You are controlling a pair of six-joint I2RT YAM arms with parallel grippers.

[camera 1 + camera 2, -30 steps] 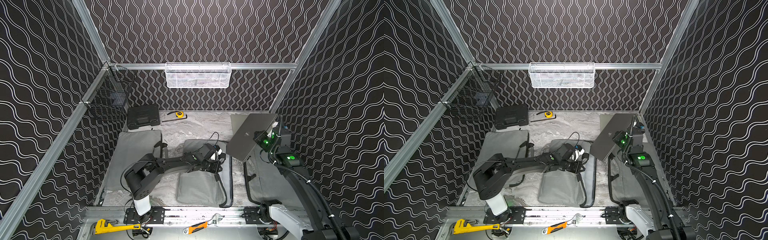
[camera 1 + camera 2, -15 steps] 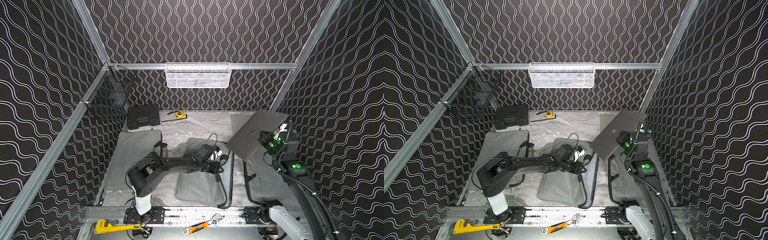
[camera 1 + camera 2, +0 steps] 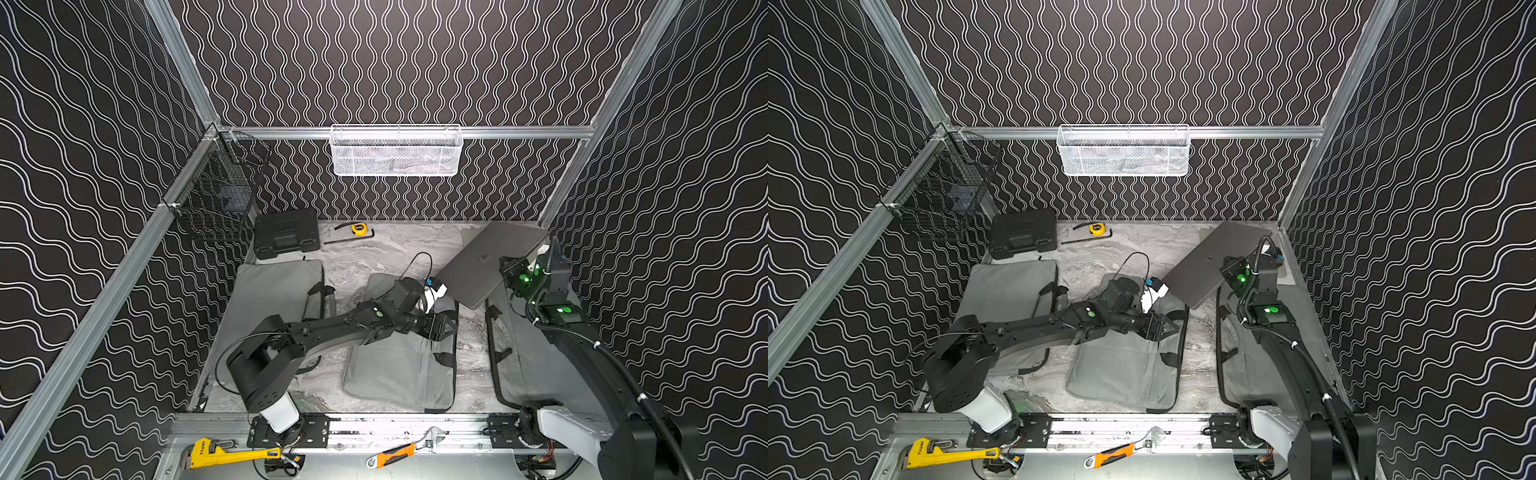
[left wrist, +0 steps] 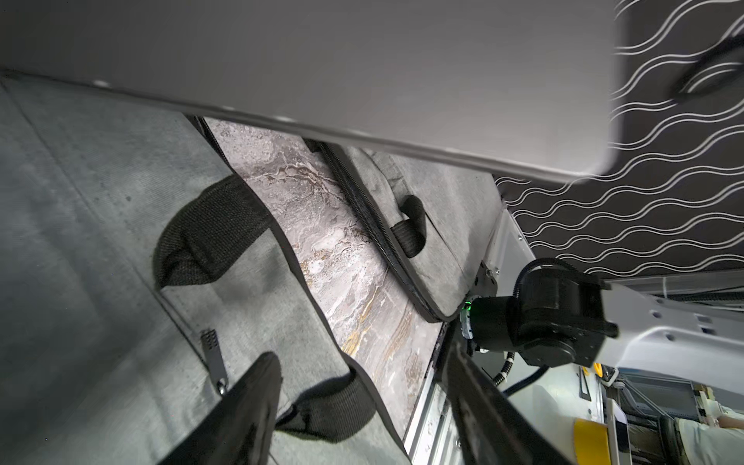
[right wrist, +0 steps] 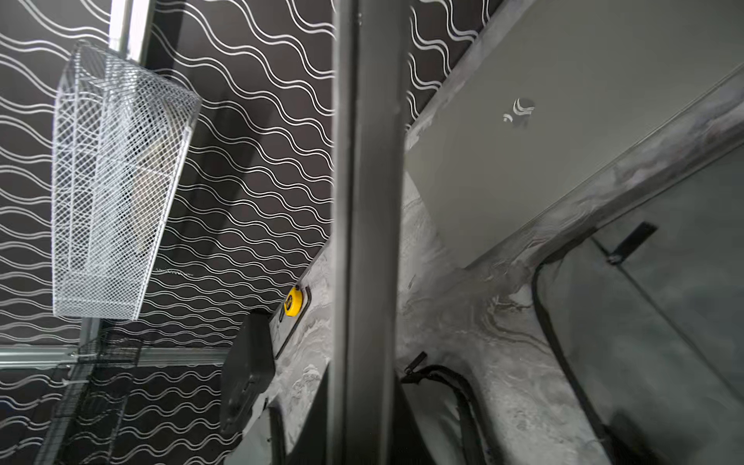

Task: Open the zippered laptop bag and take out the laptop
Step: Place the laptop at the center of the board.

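You've got the laptop point(image 3: 478, 266) out, tilted in the air near the back right corner of the table point(image 3: 374, 253), right gripper point(image 3: 508, 271) clamped on its edge. Left gripper point(image 3: 444, 328) jaws wide, empty, over the middle bag point(image 3: 395, 365). Only the set-down looks left to you

Soft, even light is filling both top views, leaving faint shadows on the table point(image 3: 374, 257), while in the wrist views the laptop point(image 4: 362, 60) is blurring near the lens and the mesh basket point(image 5: 112, 181) is stretching toward the edge.
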